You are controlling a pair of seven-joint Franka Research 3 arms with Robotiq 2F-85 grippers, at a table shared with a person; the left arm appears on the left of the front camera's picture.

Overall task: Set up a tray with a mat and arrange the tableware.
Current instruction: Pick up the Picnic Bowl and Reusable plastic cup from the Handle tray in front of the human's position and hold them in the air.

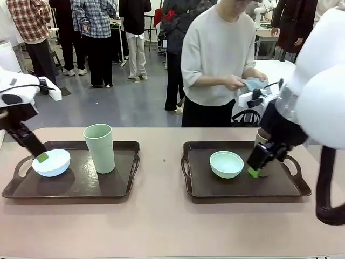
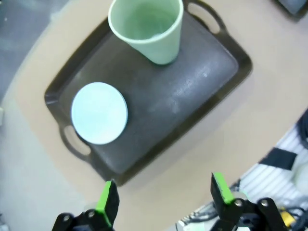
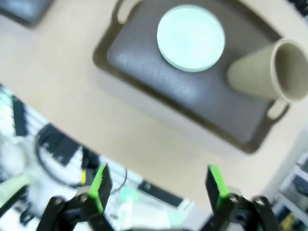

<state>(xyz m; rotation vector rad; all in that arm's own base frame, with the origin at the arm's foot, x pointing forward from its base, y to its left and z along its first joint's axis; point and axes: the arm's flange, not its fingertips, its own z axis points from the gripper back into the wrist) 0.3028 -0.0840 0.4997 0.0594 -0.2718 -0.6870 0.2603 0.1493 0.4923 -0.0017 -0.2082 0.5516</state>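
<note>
Right fingers (image 1: 253, 171), apart, partly hide tan cup (image 1: 262, 136); left fingers (image 1: 41, 157), apart, overlap blue bowl (image 1: 54, 165).

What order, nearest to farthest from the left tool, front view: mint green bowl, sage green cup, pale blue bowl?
1. pale blue bowl, left tray, by the left tool.
2. sage green cup, same tray.
3. mint green bowl, right tray.

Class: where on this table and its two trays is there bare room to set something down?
Free: the left tray right of the sage green cup; the table strip between the trays. Crowded: right end of the right tray, with tan cup and right gripper.
</note>
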